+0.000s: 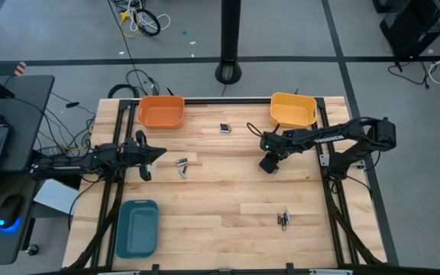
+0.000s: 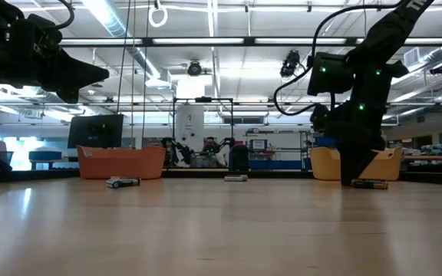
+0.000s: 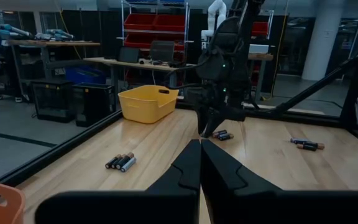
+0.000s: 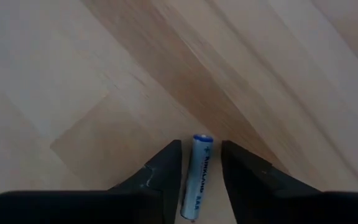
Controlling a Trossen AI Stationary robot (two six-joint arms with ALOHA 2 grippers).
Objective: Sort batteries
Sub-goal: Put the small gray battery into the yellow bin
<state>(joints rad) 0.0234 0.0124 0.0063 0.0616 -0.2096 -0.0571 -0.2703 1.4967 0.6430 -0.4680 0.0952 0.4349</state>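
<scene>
From above, the right gripper is down on the table just in front of the yellow tray. The left gripper hangs at the left side near the orange tray, and loose batteries lie just beside it. A small cluster sits between the two trays, another cluster lies toward the front, and a teal tray sits at the front left.

At table height, the right gripper reaches the wood, with a battery lying just beside it.

From the left wrist, that arm's fingers are pressed together on nothing, and three small groups of batteries lie ahead.

From the right wrist, the fingers stand apart around a white battery, a gap showing on each side. It's not off the table yet. The grip looks best squeezed evenly on the middle of the cell, so it doesn't roll or swing end-down when lifted.
</scene>
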